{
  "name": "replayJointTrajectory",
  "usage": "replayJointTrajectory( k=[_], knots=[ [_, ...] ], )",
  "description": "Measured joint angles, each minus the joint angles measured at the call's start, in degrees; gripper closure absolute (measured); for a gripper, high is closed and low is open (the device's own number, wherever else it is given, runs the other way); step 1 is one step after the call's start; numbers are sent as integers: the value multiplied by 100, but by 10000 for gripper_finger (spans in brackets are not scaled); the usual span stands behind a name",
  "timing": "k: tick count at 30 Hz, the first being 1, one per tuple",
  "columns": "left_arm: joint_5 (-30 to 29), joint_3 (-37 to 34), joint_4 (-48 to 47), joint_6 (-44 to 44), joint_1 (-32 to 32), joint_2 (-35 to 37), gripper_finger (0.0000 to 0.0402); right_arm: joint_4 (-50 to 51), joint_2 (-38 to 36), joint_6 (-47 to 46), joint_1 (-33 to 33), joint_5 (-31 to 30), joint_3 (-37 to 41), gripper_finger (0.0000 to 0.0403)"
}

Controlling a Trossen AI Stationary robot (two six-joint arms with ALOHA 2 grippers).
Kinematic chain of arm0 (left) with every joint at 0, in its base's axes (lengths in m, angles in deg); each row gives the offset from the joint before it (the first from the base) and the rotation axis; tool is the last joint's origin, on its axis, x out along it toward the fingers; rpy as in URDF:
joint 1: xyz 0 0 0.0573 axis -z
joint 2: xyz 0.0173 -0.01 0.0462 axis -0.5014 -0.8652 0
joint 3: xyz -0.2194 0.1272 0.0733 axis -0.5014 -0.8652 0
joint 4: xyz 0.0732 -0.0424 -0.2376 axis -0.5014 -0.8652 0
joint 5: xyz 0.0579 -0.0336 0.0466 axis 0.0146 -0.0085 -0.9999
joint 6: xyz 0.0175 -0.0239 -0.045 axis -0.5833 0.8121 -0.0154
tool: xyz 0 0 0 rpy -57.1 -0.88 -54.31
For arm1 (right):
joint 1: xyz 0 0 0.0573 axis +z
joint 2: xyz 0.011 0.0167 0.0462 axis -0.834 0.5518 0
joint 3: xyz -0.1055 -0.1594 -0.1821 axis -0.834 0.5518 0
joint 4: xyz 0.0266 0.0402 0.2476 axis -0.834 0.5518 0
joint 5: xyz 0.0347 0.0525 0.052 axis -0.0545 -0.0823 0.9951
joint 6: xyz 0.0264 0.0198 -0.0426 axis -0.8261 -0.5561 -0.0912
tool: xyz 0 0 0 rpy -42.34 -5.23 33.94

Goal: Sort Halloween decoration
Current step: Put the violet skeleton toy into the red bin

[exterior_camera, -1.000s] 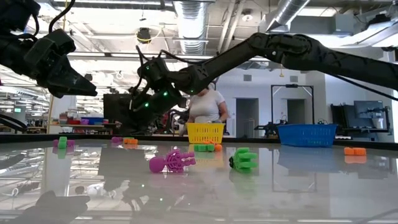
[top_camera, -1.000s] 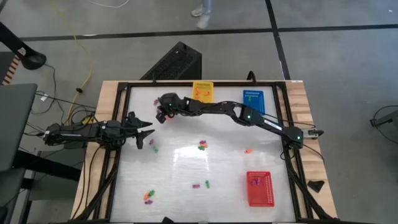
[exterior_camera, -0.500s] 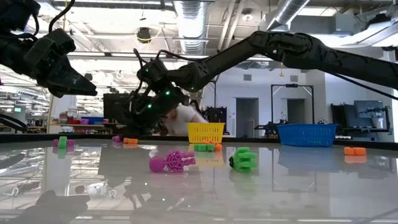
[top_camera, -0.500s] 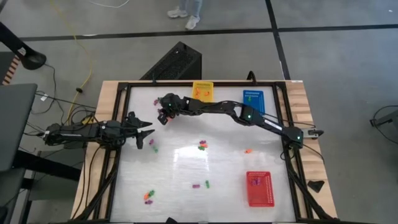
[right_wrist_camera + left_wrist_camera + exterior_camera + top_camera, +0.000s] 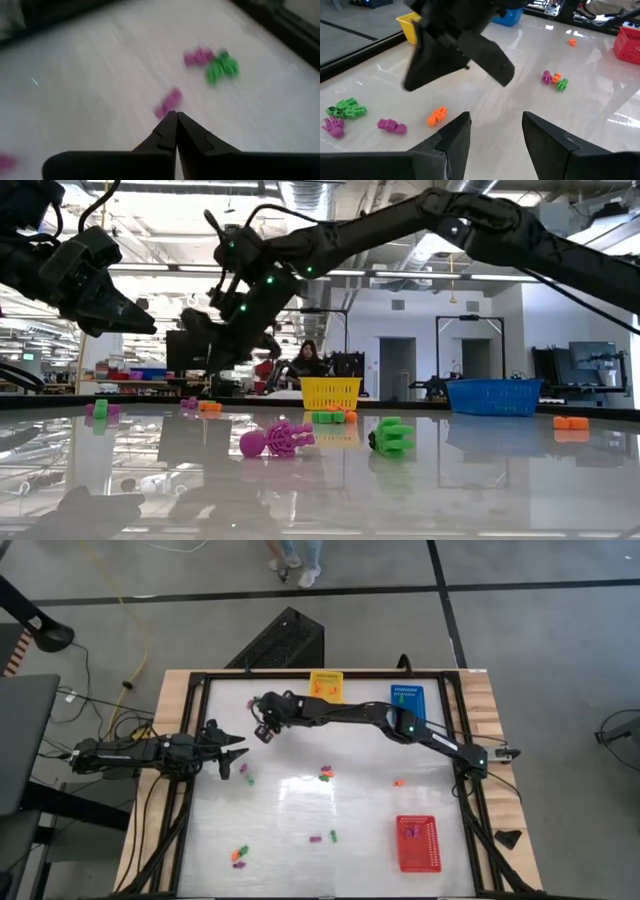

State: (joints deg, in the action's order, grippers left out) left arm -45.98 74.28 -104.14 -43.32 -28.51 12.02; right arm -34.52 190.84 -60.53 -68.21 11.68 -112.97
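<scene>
Purple, green and orange plastic trinkets (image 5: pixel 325 775) lie scattered across the glossy white table (image 5: pixel 370 750). My right gripper (image 5: pixel 266 730), fingertips pressed together and empty, hangs upper left of centre; the nearest small orange trinket (image 5: pixel 437 115) lies on the table by it. In the low view it has lifted since half a second ago. The left gripper (image 5: pixel 232 751), jaws narrowly parted, waits at mid-left.

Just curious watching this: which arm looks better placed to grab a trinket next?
Probably the left: its claw is open, with an orange trinket close ahead. The right claw is shut and raised.
</scene>
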Motion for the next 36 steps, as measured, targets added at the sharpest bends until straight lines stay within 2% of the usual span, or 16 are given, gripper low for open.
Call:
replayJointTrajectory(
  k=[6,11,16,19,24,30,36],
  knots=[
    [4,0,0,0,-1,-2,233,-1070,379,-1,38,-279,9,315],
    [4,0,0,0,0,-2,233,-1734,596,-7,17,-320,9,256],
    [2,-2,0,0,-2,0,233,-1838,594,-162,15,-738,7,190],
    [2,0,0,0,-2,0,233,-1793,594,-401,-16,-640,7,162],
    [2,0,0,0,-1,0,233,-1470,610,-689,-44,-463,7,153],
    [2,0,0,0,-1,-1,233,-1815,958,-705,-38,-316,-1,154],
    [4,0,-2,0,0,-2,233,-1969,1086,-434,80,-663,-7,155]
  ],
)
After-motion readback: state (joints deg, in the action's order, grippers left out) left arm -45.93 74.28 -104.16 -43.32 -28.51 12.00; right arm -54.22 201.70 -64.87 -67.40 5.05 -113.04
